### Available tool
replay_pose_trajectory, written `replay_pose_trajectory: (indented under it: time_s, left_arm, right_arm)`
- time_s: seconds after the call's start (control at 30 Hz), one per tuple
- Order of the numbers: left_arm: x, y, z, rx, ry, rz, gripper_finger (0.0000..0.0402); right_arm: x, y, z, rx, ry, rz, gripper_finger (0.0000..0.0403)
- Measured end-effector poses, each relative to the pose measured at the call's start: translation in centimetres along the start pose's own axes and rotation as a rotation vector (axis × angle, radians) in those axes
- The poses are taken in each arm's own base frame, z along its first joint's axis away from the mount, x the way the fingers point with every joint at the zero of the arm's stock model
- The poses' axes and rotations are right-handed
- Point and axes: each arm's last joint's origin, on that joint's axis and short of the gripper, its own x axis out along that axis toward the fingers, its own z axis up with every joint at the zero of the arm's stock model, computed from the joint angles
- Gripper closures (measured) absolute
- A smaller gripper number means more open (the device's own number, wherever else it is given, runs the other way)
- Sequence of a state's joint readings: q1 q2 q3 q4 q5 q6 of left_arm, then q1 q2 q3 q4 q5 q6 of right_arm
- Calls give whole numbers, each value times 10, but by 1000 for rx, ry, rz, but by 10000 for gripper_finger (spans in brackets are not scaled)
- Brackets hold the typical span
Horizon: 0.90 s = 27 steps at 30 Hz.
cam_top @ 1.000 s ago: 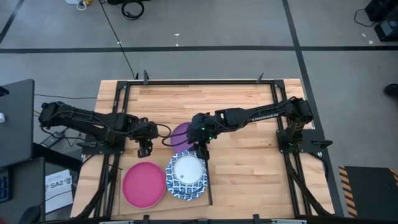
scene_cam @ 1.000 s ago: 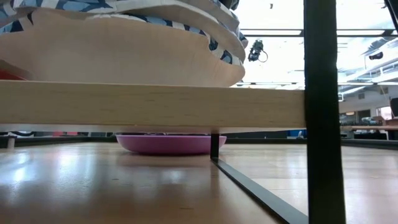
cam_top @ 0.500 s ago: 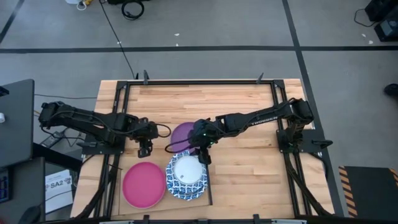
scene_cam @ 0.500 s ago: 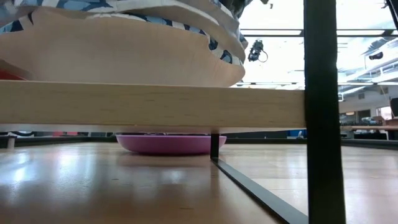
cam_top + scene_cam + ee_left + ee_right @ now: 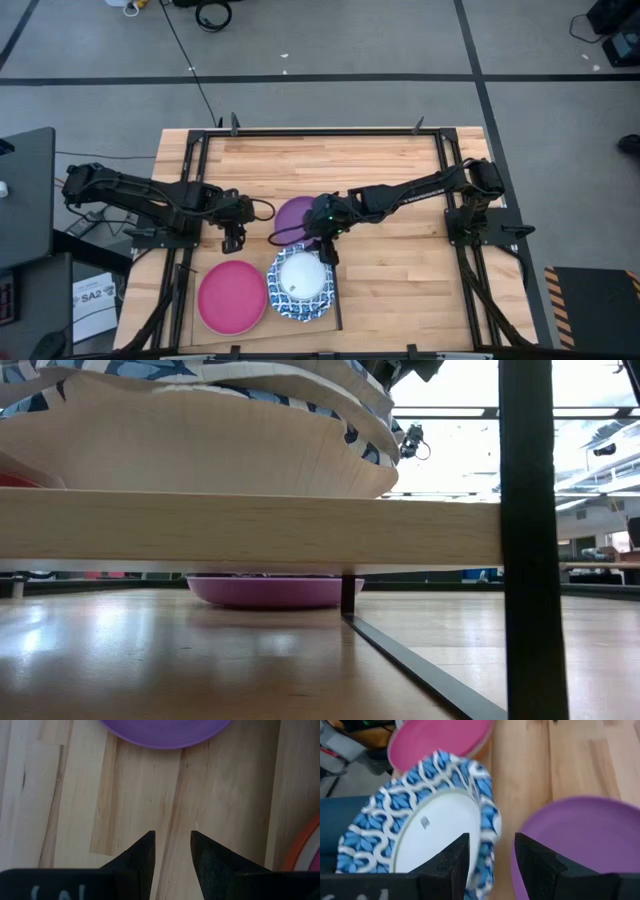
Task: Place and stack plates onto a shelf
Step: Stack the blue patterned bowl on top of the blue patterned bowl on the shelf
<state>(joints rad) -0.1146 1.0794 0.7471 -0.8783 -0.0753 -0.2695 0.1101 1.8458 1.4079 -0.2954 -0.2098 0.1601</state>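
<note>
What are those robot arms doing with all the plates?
They are stacking plates on a wooden shelf. The right gripper, open and empty, hovers by the blue-patterned stack, next to a magenta plate. A purple plate waits on the table. The left gripper waits nearby, open.

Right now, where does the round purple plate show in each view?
High view: purple plate at table centre, beside the right gripper.
Low view: under the shelf board.
Left wrist: top edge.
Right wrist: lower right.
Shared landmark: blue-patterned plate stack.
</note>
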Motion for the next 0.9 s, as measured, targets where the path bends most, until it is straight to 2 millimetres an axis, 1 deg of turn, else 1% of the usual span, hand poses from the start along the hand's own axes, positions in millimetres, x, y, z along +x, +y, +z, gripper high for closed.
replay_pose_trajectory:
  time_s: [0.17, 0.4, 0.53, 0.63, 0.8, 0.9]
  left_arm:
    - [0, 0, 0, 0, -1, -1, 271]
    - [0, 0, 0, 0, -4, -1, 271]
    - [0, 0, 1, -1, -11, -3, 271]
    - [0, 0, 1, -1, -14, -4, 271]
    - [0, 0, 1, -1, -14, -4, 271]
    - [0, 0, 1, -1, -14, -4, 271]
  right_arm:
    - [0, 0, 8, -38, -79, 18, 241]
    - [-3, -10, 14, -109, -138, 1, 240]
    - [-5, -17, 15, -122, -133, 7, 241]
    - [-6, -22, 13, -144, -107, 55, 242]
    - [-7, -22, 13, -149, -95, 147, 242]
    - [-7, -22, 12, -152, -87, 154, 242]
